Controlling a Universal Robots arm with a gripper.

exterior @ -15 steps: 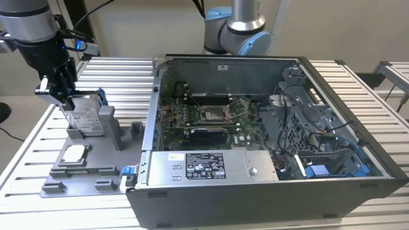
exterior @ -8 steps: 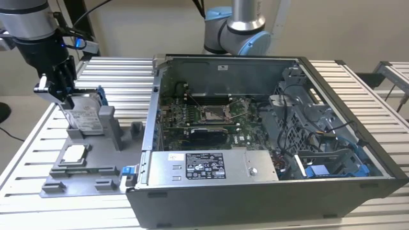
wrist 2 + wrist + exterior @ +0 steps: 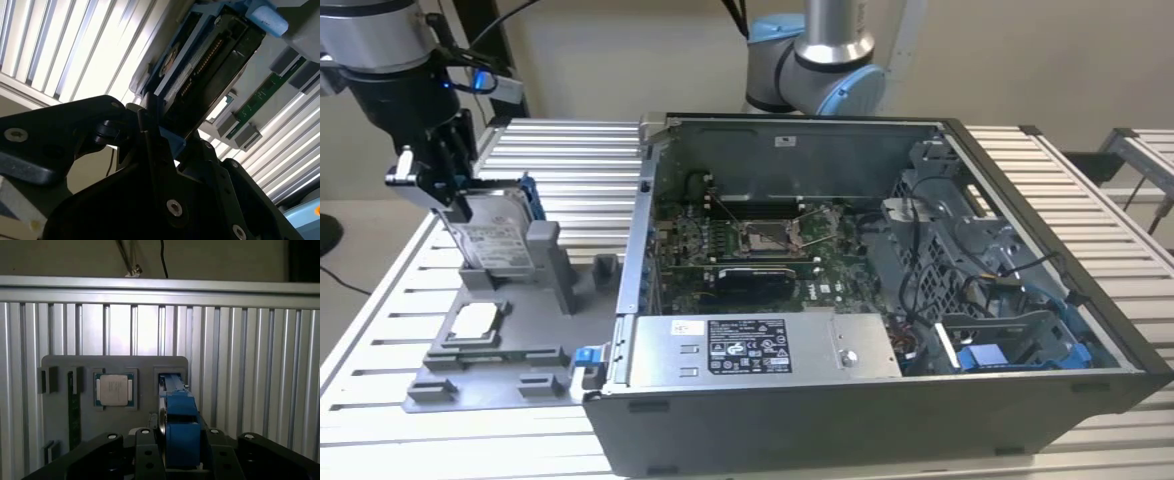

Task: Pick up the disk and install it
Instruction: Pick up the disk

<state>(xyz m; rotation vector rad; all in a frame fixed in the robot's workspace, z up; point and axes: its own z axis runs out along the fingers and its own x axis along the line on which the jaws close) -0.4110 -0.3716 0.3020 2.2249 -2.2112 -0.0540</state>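
Site type: robotics lab / assembly test cell. Evidence, per exterior view:

- Work surface: ribbed aluminium-profile table (image 3: 1081, 210), bare metal slats.
- Industrial robot arm base (image 3: 821, 60), grey w/ blue joint caps, stands behind the PC.
- Desktop PC chassis (image 3: 854, 410) lies on its side, panel off. Motherboard (image 3: 740, 245) and PSU box (image 3: 761, 345) are exposed.
- Grey fixture plate (image 3: 480, 385) w/ moulded slots sits just beside the chassis, at the exterior view's left. It holds a CPU chip (image 3: 476, 320) in a recess.
- The gripper (image 3: 181, 440) clamps the disk (image 3: 496, 245) upright at that plate.
- Bkgd: plain beige wall (image 3: 1067, 60).
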